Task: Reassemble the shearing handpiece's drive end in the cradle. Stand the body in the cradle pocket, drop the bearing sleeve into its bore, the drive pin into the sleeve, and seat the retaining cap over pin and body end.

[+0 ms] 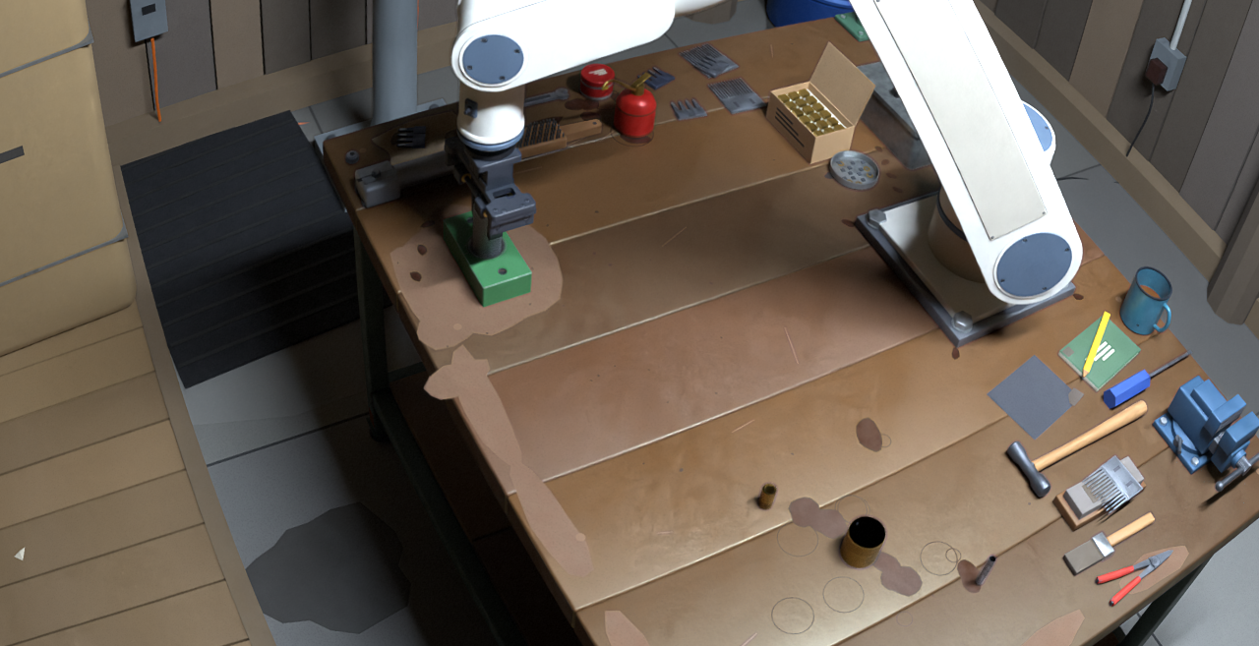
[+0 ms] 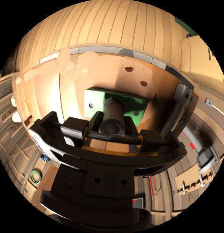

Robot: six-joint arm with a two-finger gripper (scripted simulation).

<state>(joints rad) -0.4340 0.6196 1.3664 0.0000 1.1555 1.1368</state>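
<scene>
The lower end of the grey handpiece body [image 1: 487,242] [image 2: 113,121] is hidden where it meets the green cradle [image 1: 487,259] [image 2: 114,107]. I cannot tell whether it sits fully in the pocket. The body stands upright, held by my closed gripper [image 1: 493,215] [image 2: 112,125] at the table's far left corner. Its open bore faces up. Near the front edge lie the small brass bearing sleeve [image 1: 768,495], the larger dark-mouthed retaining cap [image 1: 863,541] and the thin dark drive pin [image 1: 985,568].
My white arm [image 1: 960,114] spans the back of the table from its base plate on the right. A red can, a cartridge box and combs line the far edge. A hammer [image 1: 1074,447], vise, brush and pliers lie at the right front.
</scene>
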